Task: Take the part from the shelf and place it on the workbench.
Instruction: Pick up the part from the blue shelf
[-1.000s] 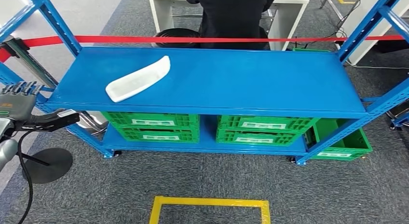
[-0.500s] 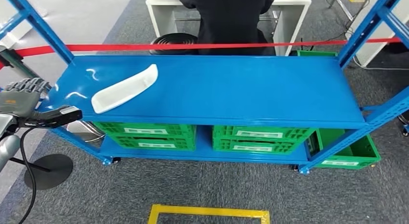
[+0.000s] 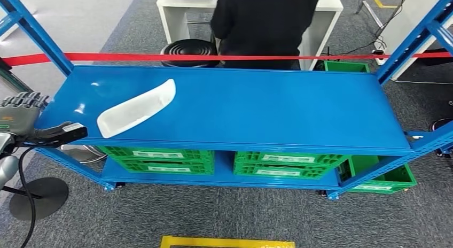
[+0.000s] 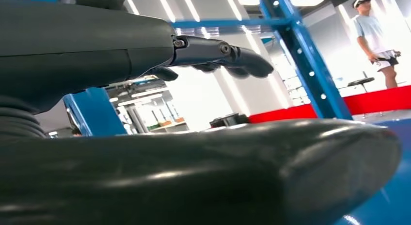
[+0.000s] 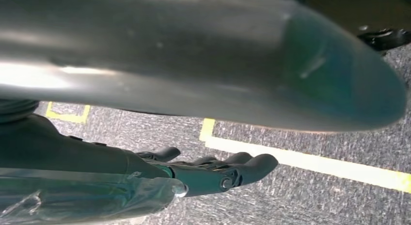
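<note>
A long white curved part (image 3: pixel 136 108) lies slantwise on the left half of the blue shelf's top board (image 3: pixel 256 103). My left hand (image 3: pixel 24 119) hovers just off the board's left front corner, a hand's width short of the part. Its thumb (image 3: pixel 67 131) points toward the shelf and its fingers (image 4: pixel 220 54) are stretched out well apart from the thumb, with nothing between them. My right hand (image 5: pixel 213 174) hangs over grey carpet, fingers extended and holding nothing.
Red tape (image 3: pixel 213 57) stretches between the blue uprights (image 3: pixel 34 31) behind the board. Green crates (image 3: pixel 160 152) fill the lower level, and one more (image 3: pixel 382 176) sits at the right. A person in black (image 3: pixel 267 23) sits at a white desk behind. A yellow floor outline (image 3: pixel 227 241) lies in front.
The camera has moved: the whole scene has shifted and the shelf now sits nearer and a bit left in the picture. My left hand keeps the same pose.
</note>
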`<state>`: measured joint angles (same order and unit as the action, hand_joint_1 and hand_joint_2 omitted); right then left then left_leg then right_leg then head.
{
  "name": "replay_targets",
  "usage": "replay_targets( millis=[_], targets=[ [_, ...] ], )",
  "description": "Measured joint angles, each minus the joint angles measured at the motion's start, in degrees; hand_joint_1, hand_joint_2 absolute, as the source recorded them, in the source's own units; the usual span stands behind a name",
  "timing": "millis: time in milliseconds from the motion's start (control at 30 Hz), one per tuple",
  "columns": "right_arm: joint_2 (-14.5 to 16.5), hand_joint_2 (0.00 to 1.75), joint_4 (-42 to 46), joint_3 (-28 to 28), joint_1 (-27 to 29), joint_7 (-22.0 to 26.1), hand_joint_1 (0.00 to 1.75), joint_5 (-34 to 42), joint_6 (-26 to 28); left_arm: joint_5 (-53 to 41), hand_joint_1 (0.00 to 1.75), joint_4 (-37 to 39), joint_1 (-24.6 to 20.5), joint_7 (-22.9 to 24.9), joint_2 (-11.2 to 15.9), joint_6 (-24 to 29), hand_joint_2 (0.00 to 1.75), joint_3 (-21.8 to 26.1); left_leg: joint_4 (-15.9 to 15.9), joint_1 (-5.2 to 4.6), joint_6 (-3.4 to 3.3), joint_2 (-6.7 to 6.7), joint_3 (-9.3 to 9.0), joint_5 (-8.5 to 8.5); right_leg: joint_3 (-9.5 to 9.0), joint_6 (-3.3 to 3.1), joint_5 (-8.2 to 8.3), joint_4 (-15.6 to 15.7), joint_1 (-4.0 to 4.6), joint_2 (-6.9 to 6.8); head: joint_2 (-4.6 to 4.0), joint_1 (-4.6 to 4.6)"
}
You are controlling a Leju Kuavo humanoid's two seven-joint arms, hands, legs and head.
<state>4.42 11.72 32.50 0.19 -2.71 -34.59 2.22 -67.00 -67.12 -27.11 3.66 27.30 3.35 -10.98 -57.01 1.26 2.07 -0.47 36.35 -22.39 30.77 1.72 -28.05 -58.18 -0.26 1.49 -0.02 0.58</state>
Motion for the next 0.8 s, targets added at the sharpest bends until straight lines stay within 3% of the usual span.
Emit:
replay_targets(
  millis=[200,333,600,633,733,767,800],
  targets=[
    [0.0,0.0,0.0,0.2,-0.2,0.1,0.0,-0.3,0.0,1.2,0.0,0.0,1.3,-0.6,-0.3,0.0,0.0,0.2,0.1,-0.12,-0.62,-0.19,-0.14,-0.35,-0.91,0.19,0.11,1.5,0.0,-0.18,0.0,0.0],
    [0.0,0.0,0.0,0.3,-0.2,0.1,0.0,-0.6,0.0,2.7,0.0,-0.3,1.5,-0.4,-0.8,-0.1,0.0,0.7,0.1,-0.2,-0.91,-0.19,-0.27,-0.3,-0.93,0.71,0.21,1.7,-0.06,-0.2,0.0,0.01],
    [0.0,0.0,0.0,0.7,-0.2,0.1,0.0,-1.1,0.0,4.4,0.0,-2.1,1.5,-0.2,-2.3,0.0,0.0,2.3,0.3,-0.19,-0.89,-0.19,-1.12,-0.2,-1.33,0.96,0.23,1.7,-0.01,-0.19,0.0,0.03],
    [0.0,0.0,0.0,0.7,-0.2,0.1,0.0,-1.1,0.0,4.4,0.0,-2.2,1.5,-0.2,-2.4,0.0,0.44,2.4,0.4,-0.19,-0.88,-0.19,-1.19,-0.18,-1.39,0.96,0.23,1.7,-0.01,-0.19,0.0,0.04],
    [0.0,0.0,0.0,1.0,-0.2,0.1,0.0,-1.1,0.0,4.7,0.0,-2.5,1.5,-0.2,-2.6,0.1,0.44,2.5,0.5,-0.19,-0.86,-0.19,-1.32,-0.15,-1.62,0.96,0.23,1.7,0.0,-0.19,0.0,0.04],
    [0.0,0.0,0.0,1.1,-0.2,0.1,0.0,-1.1,0.0,4.9,0.0,-2.6,1.5,-0.1,-2.7,0.2,0.0,2.7,0.5,-0.19,-0.86,-0.19,-1.34,-0.14,-1.7,0.96,0.23,1.7,0.0,-0.19,0.0,0.04],
    [0.0,0.0,0.0,1.1,-0.2,0.1,0.0,-1.2,0.0,5.4,0.0,-2.9,1.6,0.0,-2.9,0.6,0.0,2.9,0.5,-0.19,-0.86,-0.19,-1.35,-0.14,-1.76,0.96,0.23,1.7,0.0,-0.19,0.0,0.04]
  ],
)
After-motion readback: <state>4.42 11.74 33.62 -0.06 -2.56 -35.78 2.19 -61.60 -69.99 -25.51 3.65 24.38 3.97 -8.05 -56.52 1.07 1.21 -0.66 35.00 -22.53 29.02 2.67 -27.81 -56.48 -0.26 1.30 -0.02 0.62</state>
